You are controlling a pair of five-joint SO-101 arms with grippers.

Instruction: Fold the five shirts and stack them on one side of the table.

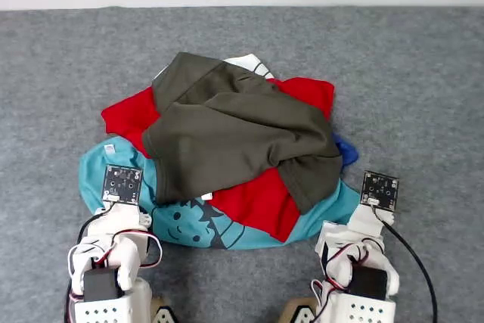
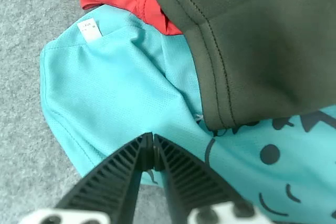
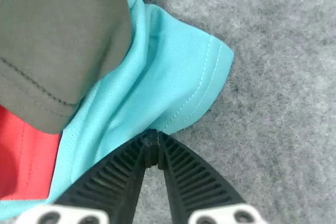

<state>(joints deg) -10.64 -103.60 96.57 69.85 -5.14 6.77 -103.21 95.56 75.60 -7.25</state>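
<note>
Pointing down at teal shirt (image 2: pixel 105 87) | left hand (image 2: pixel 153 153) closed | right hand (image 3: pixel 152 150) closed at its sleeve hem

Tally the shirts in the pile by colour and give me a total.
olive shirt: 1
red shirt: 1
teal shirt: 1
blue shirt, with just a corner peeking out: 1
white shirt, with just an edge peeking out: 1
Total: 5
</note>
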